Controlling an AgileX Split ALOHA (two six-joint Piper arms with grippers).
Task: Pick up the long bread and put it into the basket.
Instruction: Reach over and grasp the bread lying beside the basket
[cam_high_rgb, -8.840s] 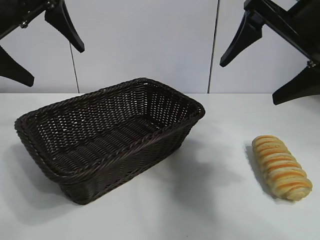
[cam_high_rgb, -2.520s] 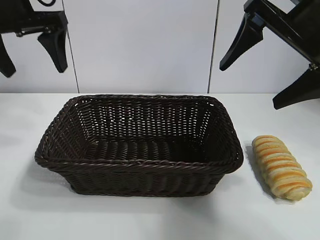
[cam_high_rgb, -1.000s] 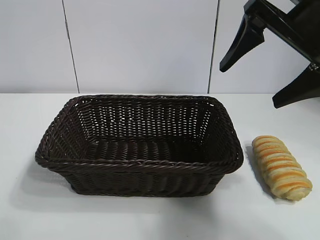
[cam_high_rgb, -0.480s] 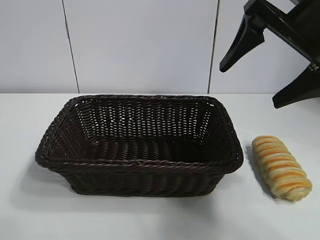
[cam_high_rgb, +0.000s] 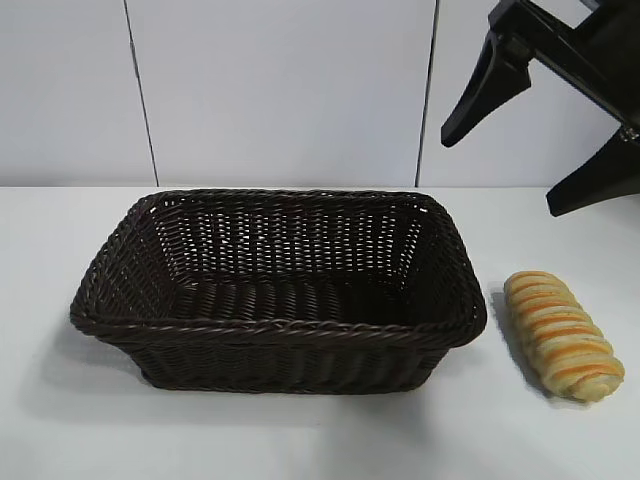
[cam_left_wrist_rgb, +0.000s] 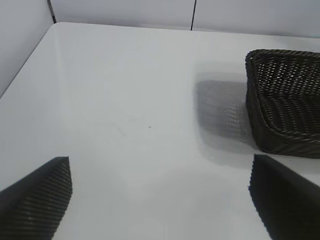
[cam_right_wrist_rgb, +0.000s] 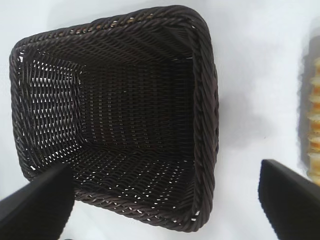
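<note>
The right gripper hangs open above the basket's right end; the long bread lies just beside the basket.

No readable text — no labels, brands, numbers, signs anywhere.

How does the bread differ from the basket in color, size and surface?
The bread is pale golden with orange-brown stripes; the basket is dark brown. The bread is far smaller than the basket. The bread is a solid ridged loaf; the basket is open-weave wicker, empty inside. Both rest on the white table, side by side.
</note>
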